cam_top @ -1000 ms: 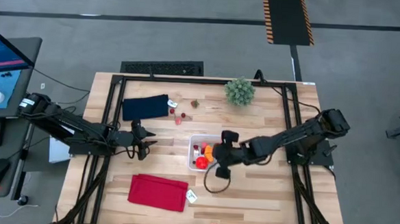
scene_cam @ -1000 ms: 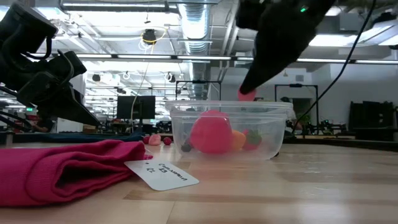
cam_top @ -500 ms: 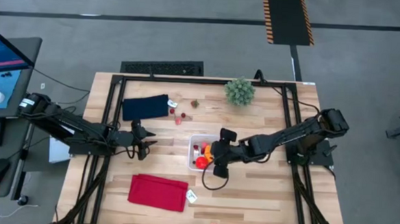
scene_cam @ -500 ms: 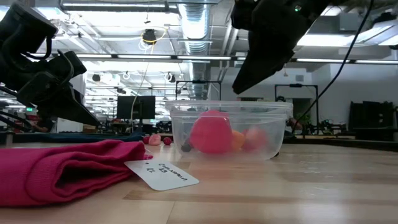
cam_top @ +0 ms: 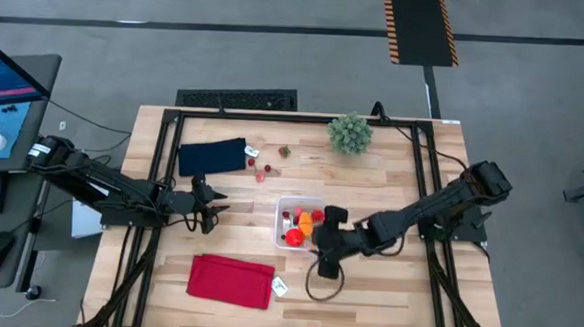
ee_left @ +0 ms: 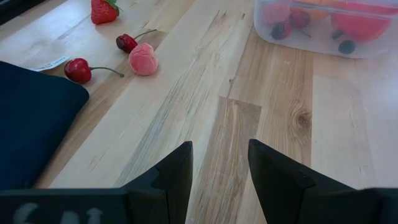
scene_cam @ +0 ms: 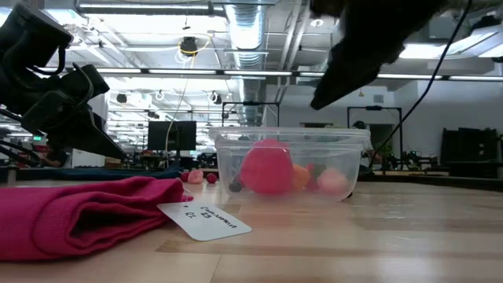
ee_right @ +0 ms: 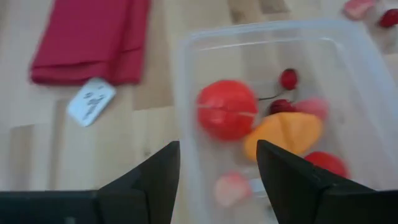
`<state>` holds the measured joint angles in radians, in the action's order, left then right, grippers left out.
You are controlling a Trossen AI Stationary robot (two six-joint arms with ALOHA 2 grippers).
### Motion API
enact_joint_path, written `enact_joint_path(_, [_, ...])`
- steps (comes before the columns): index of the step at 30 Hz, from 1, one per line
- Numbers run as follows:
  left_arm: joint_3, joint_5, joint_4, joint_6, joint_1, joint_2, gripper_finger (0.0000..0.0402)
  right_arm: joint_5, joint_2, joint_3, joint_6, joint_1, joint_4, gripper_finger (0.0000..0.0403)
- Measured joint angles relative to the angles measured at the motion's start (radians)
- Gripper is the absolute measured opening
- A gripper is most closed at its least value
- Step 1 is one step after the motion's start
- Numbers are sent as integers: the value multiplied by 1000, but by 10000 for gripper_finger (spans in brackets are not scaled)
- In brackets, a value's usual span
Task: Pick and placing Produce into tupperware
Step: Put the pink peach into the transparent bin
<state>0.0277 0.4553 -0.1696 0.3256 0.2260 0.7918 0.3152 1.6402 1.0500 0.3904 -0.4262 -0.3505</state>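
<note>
The right gripper (ee_right: pixel 217 177) hovers beside the tupperware (cam_top: pixel 299 224), jaws apart and empty. Turning away carelessly, I think, could knock the light container and spill the produce (ee_right: pixel 227 110).

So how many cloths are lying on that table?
2. A navy cloth lies beside the loose cherries, and a red cloth lies next to a white tag. None seem hidden.

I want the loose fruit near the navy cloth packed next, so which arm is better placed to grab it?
Probably the left. Its pincer hangs open just short of the cherries and pink fruit beside the navy cloth. The right pincer sits at the tupperware's opposite side.
</note>
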Motion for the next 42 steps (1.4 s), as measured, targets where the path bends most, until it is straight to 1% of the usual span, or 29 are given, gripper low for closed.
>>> enact_joint_path(11, [0, 0, 0, 0, 0, 0, 145, -2, 0, 0, 125, -212, -1, 212])
enact_joint_path(18, [0, 0, 0, 0, 0, 0, 145, 3, 1, 0, 239, -300, 6, 212])
enact_joint_path(21, [0, 0, 0, 0, 0, 0, 145, 8, 19, -1, 265, -329, 91, 220])
enact_joint_path(24, [0, 0, 0, 0, 0, 0, 145, -14, 86, -1, 254, -354, 202, 232])
enact_joint_path(25, [0, 0, 0, 0, 0, 0, 145, -28, 112, -1, 251, -358, 236, 236])
enact_joint_path(27, [0, 0, 0, 0, 0, 0, 145, -50, 158, 14, 259, -359, 246, 243])
enact_joint_path(32, [0, 0, 0, 0, 0, 0, 145, -54, 234, 53, 262, -356, 256, 261])
enact_joint_path(35, [0, 0, 2, 0, 0, 0, 145, -102, 285, 69, 259, -350, 278, 272])
enact_joint_path(39, [0, 0, 1, 0, 0, 0, 145, -142, 328, 90, 257, -346, 282, 289])
enact_joint_path(42, [0, 0, 1, 0, 0, 0, 145, -138, 331, 104, 249, -345, 284, 300])
